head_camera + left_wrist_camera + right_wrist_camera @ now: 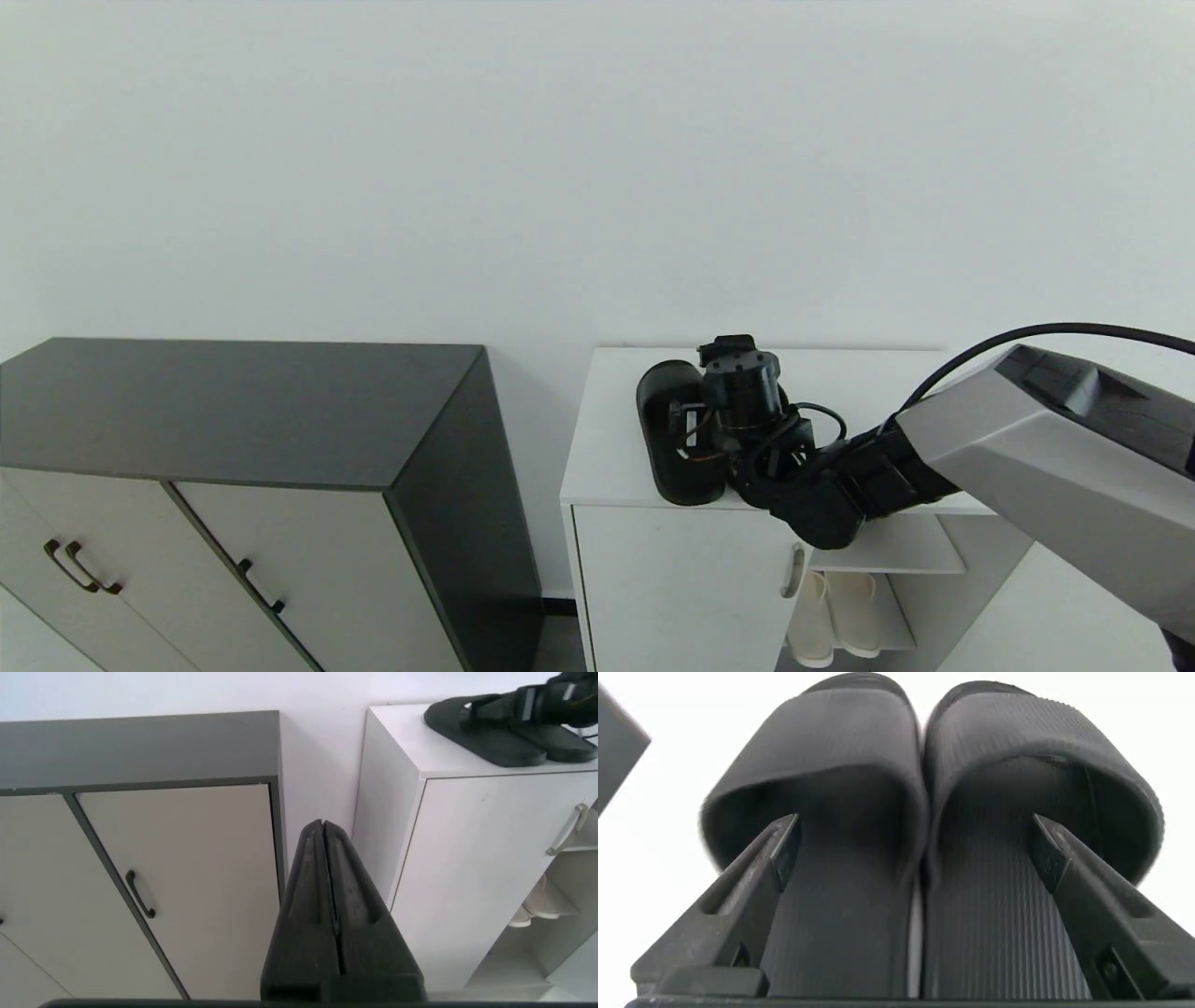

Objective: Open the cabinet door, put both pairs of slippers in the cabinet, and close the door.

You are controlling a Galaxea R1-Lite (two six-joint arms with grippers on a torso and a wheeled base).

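A pair of black slippers (668,446) lies side by side on top of the white cabinet (611,439). My right gripper (693,417) is at the slippers, open, with one finger (771,863) inside the left slipper's strap and the other finger inside the right one; the pair (920,784) fills the space between them. The cabinet's right half stands open, and a white pair of slippers (829,616) rests on its lower shelf. My left gripper (322,835) is shut on nothing, held low in front of the gap between the two cabinets.
A dark-topped cabinet (233,411) with closed pale doors stands to the left of the white one. The white cabinet's left door (672,588) is closed, with its handle (794,569) at the edge. A plain wall lies behind.
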